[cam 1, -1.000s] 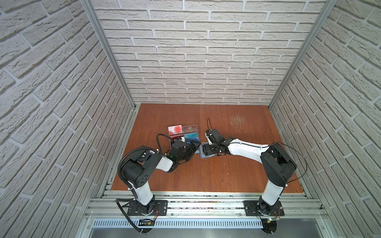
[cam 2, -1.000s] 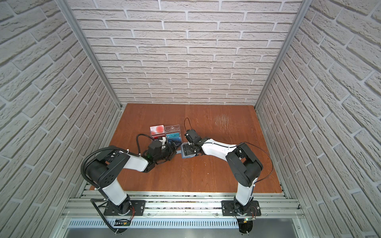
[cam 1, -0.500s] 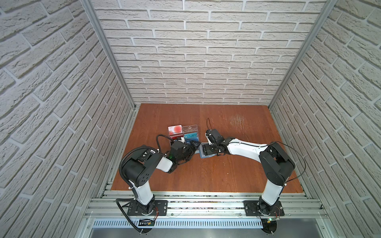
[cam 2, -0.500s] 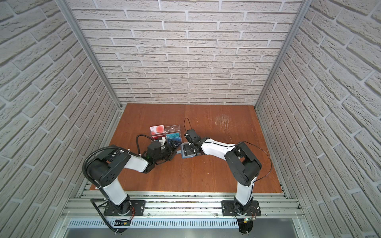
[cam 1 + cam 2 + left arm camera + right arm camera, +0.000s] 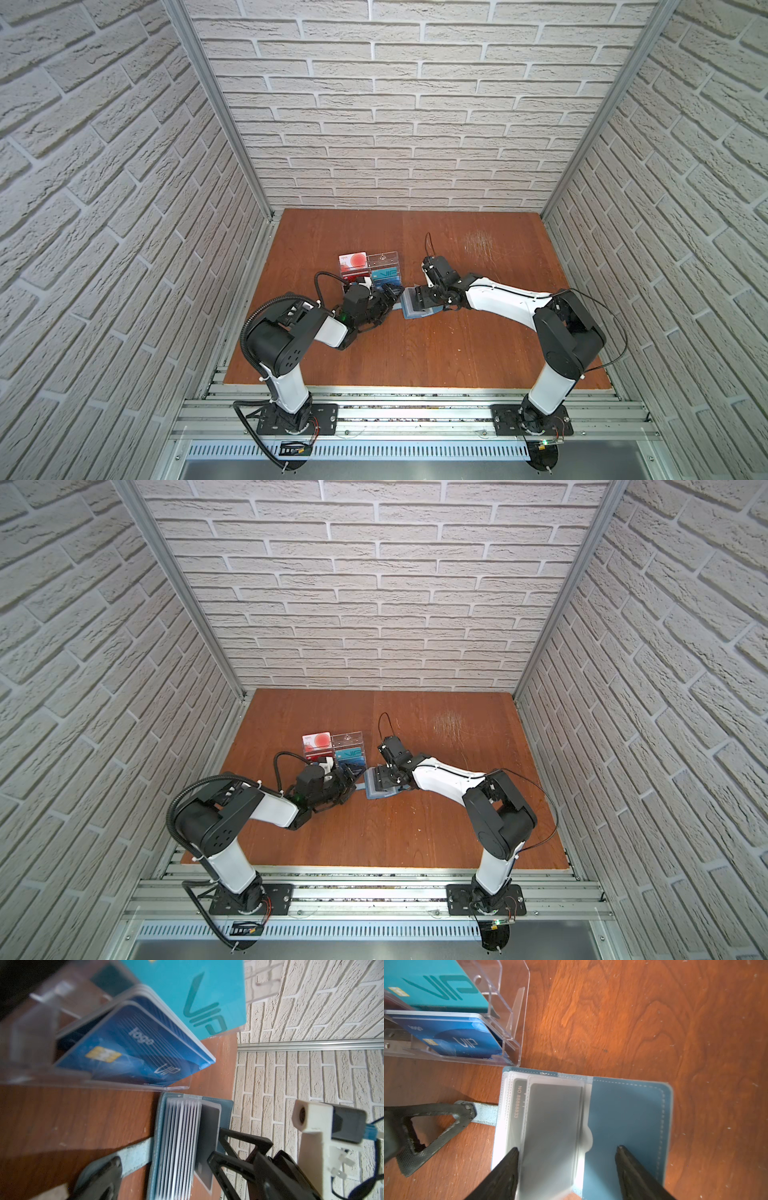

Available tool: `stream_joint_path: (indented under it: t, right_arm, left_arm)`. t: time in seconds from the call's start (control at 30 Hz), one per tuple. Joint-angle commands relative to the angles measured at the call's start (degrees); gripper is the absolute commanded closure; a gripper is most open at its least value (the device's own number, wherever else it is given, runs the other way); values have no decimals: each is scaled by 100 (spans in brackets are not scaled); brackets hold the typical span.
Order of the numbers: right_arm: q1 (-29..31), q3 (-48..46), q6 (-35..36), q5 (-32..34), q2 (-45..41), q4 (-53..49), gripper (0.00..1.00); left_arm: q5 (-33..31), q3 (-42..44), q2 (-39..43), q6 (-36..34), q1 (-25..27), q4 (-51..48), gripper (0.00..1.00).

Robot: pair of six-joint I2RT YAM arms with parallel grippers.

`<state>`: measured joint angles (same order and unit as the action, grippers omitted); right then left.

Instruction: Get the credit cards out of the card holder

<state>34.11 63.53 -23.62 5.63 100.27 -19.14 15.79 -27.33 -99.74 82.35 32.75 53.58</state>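
Note:
The slate-blue card holder (image 5: 629,1115) lies open like a book on the table, in both top views (image 5: 409,312) (image 5: 374,793). Its clear sleeves stand fanned (image 5: 180,1138), and a grey credit card (image 5: 552,1122) shows in the top sleeve. My right gripper (image 5: 568,1150) is open above it. One finger is at the sleeves' outer edge, the other over the bare blue cover. My left gripper (image 5: 392,301) is open just left of the holder, one finger (image 5: 436,1126) resting on the strap tab (image 5: 485,1113).
A clear acrylic rack (image 5: 384,258) stands right behind the holder, almost touching its corner. It holds a teal VIP card (image 5: 436,987), several blue VIP cards (image 5: 463,1041) and a white card with a red circle (image 5: 353,259). Brick walls enclose the wooden table (image 5: 478,357).

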Motion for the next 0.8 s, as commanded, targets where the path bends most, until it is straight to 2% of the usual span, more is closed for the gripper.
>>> stream_joint_path:
  t: [0.0, 0.77]
  right_arm:
    - [-62, -104, -7, 167, -243, -22, 27]
    - [-333, -267, -27, 228, -469, -64, 28]
  left_arm:
    - [-36, 105, -39, -44, -54, 91, 2]
    - [-81, 156, 307, -200, -43, -171, 2]
